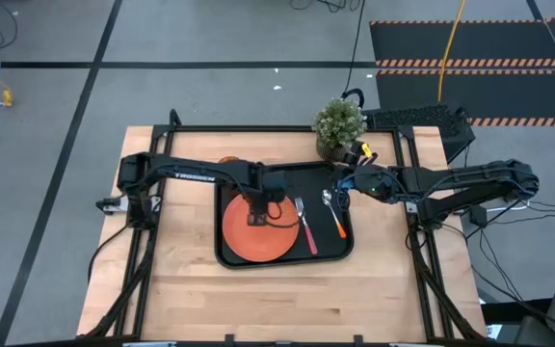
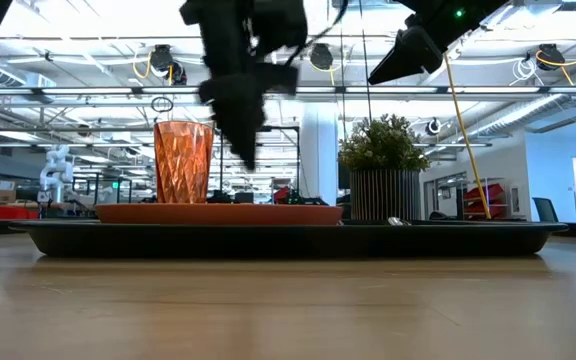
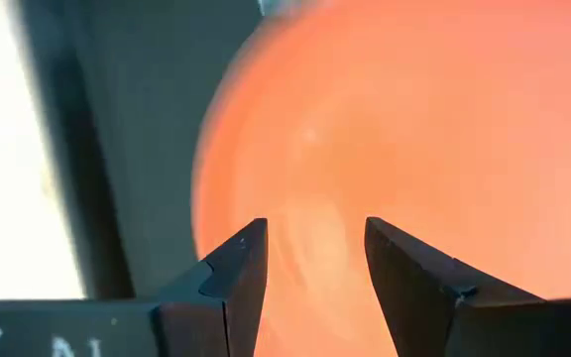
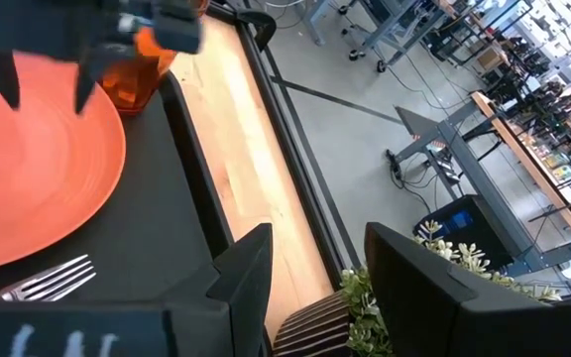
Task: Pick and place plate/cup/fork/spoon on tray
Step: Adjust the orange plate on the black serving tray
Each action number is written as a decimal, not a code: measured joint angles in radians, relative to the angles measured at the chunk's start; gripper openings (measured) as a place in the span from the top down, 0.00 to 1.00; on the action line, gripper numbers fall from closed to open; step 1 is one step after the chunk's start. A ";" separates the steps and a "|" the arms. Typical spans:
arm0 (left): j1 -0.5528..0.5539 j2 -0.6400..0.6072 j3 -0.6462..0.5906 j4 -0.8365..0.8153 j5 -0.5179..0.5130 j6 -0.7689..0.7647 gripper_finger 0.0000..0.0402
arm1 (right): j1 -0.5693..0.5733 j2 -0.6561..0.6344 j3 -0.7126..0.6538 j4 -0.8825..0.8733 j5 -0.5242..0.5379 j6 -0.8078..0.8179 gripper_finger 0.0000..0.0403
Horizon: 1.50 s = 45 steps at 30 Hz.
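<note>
Orange and flat, the plate (image 1: 258,234) lies on the left half of the black tray (image 1: 345,253), which sits on a wooden table (image 1: 287,299). To the plate's right on the tray lie the fork (image 1: 305,224) with its pinkish-red handle and, beyond it, the spoon (image 1: 333,213) with its orange handle.

The cup is on the tray too. This faceted amber tumbler appears to stand just inside the tray's far left corner, close to the plate, partly hidden under the left arm in the overhead view. It looks like light, stiff plastic, easy to tip and perhaps slick, so a hold across the middle of its wall, squeezed gently, seems safest.

The left gripper (image 3: 315,263) hovers over the plate, fingers parted and empty. The right gripper (image 4: 317,278) waits near the potted plant (image 1: 339,123), fingers also apart, holding nothing.
</note>
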 joint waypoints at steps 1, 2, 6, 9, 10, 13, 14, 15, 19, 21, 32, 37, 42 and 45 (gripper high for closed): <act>-0.001 0.008 -0.014 -0.021 0.002 -0.008 0.57 | 0.000 0.000 0.000 0.000 0.000 0.001 0.61; -0.004 0.016 -0.030 -0.023 0.002 -0.013 0.57 | 0.000 0.000 0.000 0.000 0.000 0.001 0.61; -0.018 0.021 -0.111 0.006 0.002 -0.015 0.57 | 0.000 0.000 0.000 0.001 0.000 0.001 0.61; -0.023 0.021 -0.150 0.039 0.003 -0.025 0.57 | 0.000 0.000 0.000 0.004 0.000 0.001 0.61; -0.025 0.021 -0.156 0.037 0.003 -0.036 0.57 | 0.000 0.000 0.000 0.006 0.000 0.001 0.61; -0.032 0.021 -0.158 0.048 0.002 -0.064 0.57 | 0.000 0.000 0.000 0.005 0.000 0.001 0.61; -0.037 0.021 -0.159 0.049 0.002 -0.077 0.57 | 0.000 0.000 0.000 0.005 0.000 0.001 0.61; -0.043 0.021 -0.159 0.055 0.004 -0.097 0.57 | 0.000 0.000 0.000 0.005 0.000 0.001 0.61; -0.074 0.021 -0.159 0.064 0.035 -0.166 0.57 | 0.000 0.000 0.000 0.005 0.000 0.001 0.61; -0.091 0.033 -0.159 0.070 0.036 -0.178 0.57 | 0.000 0.000 0.000 0.005 0.000 0.001 0.61; -0.114 0.108 -0.157 0.159 0.023 -0.143 0.57 | 0.000 0.000 0.000 0.009 0.000 0.001 0.61; -0.104 0.112 -0.157 0.221 0.025 -0.123 0.57 | 0.000 0.000 0.000 0.008 0.000 0.001 0.61; -0.092 0.115 -0.158 0.288 0.028 -0.097 0.57 | 0.000 0.000 0.000 0.008 0.000 0.001 0.61; -0.088 0.116 -0.158 0.317 0.028 -0.084 0.57 | 0.000 0.000 0.000 0.008 0.000 0.001 0.61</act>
